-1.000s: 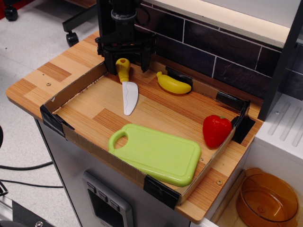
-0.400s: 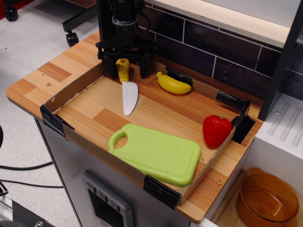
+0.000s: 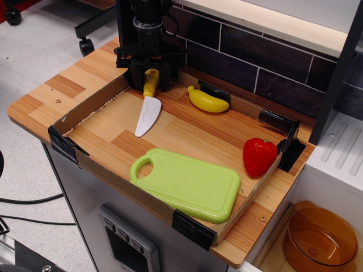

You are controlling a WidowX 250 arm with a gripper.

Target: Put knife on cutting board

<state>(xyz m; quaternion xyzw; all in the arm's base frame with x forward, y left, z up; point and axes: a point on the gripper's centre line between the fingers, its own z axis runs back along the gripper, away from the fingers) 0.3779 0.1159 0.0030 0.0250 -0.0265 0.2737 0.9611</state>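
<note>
At the tray's back left, the gripper (image 3: 150,76) has its fingers pressed against the yellow handle of the knife (image 3: 147,105), pinching it. Knife: rounded yellow handle, white blade with a wavy edge. Long axis runs from the handle at the rear down toward the front left; blade tip points that way and sits on or just above the tray floor (image 3: 193,133). Cutting board (image 3: 187,184), light green with oval handle hole, lies flat at the front edge, well apart from the knife.

The knife (image 3: 146,107) handle's top shows between the gripper's fingers; the orange bowl (image 3: 321,241) at 5 o'clock is running off-frame.
</note>
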